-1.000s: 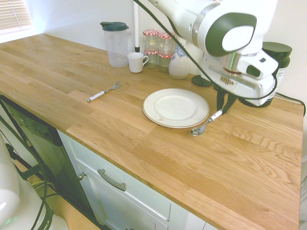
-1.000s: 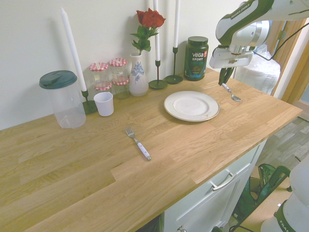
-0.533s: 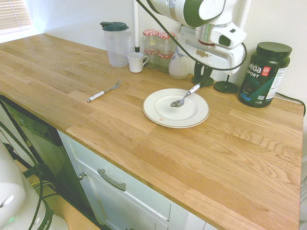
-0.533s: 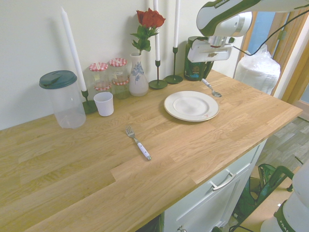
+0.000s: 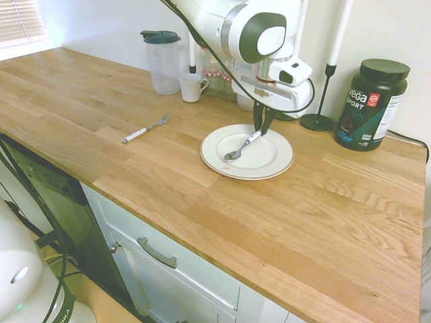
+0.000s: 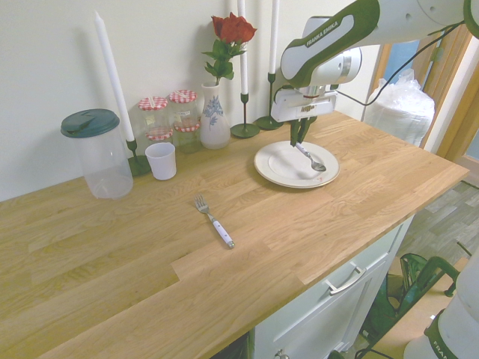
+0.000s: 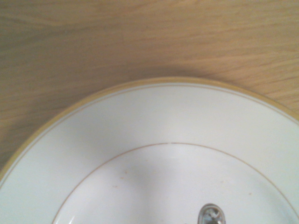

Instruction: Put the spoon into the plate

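On the wooden counter [image 5: 323, 235], left side: a metal fork with a white handle [image 5: 145, 129] is laid flat, well apart from the plate. It could be mistaken for the wanted piece, since both handles are white.
Pitcher and mug: a clear plastic pitcher with a dark green lid [image 5: 161, 62] and a small white mug [image 5: 191, 88] are placed behind the fork. They could be knocked only if the arm were swung far to the left.
Plate: by the round white dinner plate with a thin dark edge line [image 5: 214, 163], the spoon is underlain. The plate could be nudged or chipped if the spoon were pressed down too hard.
Spoon: the small spoon with a shiny metal bowl and white handle [image 5: 233, 155] is held over the plate, bowl downward, handle tilted up. Whether the china is touched cannot be told. If it were let go too high, a clatter, a bounce or a slide to the rim could be caused.
Gripper: by the dark two-finger gripper [image 5: 259, 130] the handle is pinched near its end, the fingers narrow. With so short a hold, the spoon could be twisted on contact, or dragged along if the fingers were raised before being fully parted.
Right side: a black candle holder [image 5: 316, 122] and a dark green tub [image 5: 363, 124] could be struck by a wide retreat.
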### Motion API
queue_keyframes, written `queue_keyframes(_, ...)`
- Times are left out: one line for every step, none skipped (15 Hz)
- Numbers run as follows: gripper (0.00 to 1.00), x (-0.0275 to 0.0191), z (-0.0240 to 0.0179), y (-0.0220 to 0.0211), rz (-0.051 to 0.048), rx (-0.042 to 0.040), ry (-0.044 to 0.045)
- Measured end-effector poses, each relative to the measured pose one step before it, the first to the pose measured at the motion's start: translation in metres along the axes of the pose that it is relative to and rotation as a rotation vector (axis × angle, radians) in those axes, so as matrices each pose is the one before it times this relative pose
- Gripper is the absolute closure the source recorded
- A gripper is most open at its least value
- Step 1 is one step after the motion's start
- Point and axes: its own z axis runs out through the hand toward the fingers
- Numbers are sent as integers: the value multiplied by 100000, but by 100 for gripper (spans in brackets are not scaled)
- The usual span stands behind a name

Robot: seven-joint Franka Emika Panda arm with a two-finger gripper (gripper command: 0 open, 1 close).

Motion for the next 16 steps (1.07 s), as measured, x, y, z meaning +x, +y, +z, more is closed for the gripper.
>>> queue_keyframes(100,-267,371,-23,-298,-284,-177)
queue_keyframes(100,-207,209,-90,-283,-172,-110)
queue_keyframes(100,-182,124,-95,-161,-104,38)
queue_keyframes(100,-147,96,-120,-134,-121,80)
queue_keyframes(100,-117,107,-121,-167,-256,0)
queue_keyframes(100,-142,172,-142,-200,-334,-110)
queue_keyframes(100,-156,262,-152,-94,-391,-267)
queue_keyframes(100,-146,337,-150,5,-518,-214)
queue_keyframes(100,-93,339,-110,-17,-584,-52)
queue_keyframes(100,-25,286,-36,232,-453,-82)
queue_keyframes(100,5,188,-3,174,-195,-122)
queue_keyframes(100,9,71,-6,186,-39,9)
queue_keyframes(0,11,6,-12,207,42,81)
queue_keyframes(0,12,-20,-10,249,26,68)
queue_keyframes(0,4,-5,-2,164,-7,29)
queue_keyframes(0,5,-10,-6,99,17,37)
